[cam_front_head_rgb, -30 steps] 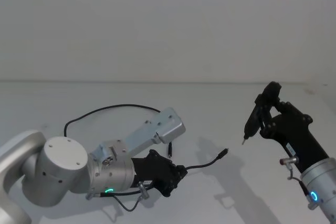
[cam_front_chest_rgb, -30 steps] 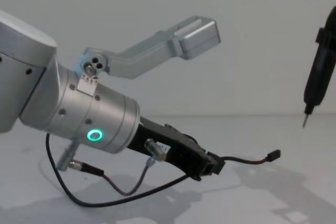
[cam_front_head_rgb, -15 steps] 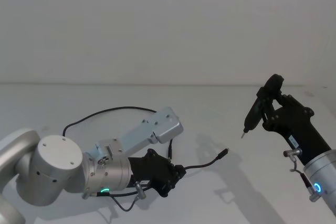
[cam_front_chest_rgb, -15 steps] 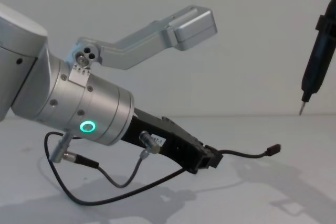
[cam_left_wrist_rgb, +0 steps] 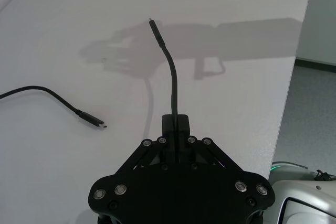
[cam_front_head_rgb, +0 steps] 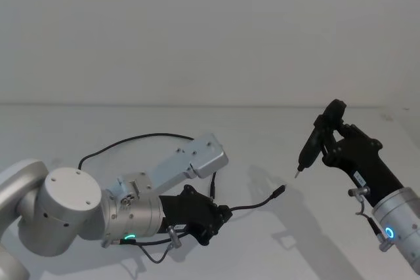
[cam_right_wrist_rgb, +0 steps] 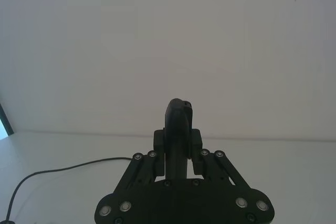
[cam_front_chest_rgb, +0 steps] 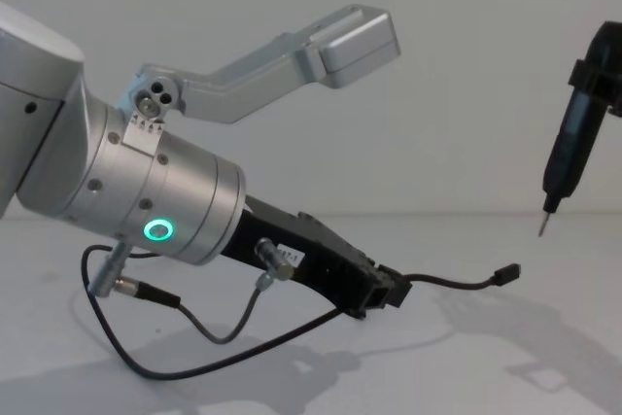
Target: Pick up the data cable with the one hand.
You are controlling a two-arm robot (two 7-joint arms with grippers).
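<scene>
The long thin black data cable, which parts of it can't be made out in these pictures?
- Head view: the black data cable runs behind the left arm's silver bracket.
- Left wrist view: the grip is hidden by the left gripper body; the far end's connector type is too small.
- Chest view: the black pen-like tool is cut off by the right edge.

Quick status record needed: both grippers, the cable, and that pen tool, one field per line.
left gripper: low over the table, shut on the data cable
data cable: short free end sticks out ahead of the fingers, plug raised off the table; the rest loops back on the surface
right gripper: raised at right, shut on the pen tool
pen tool: tip down, hanging above the cable's free plug, apart from it
</scene>
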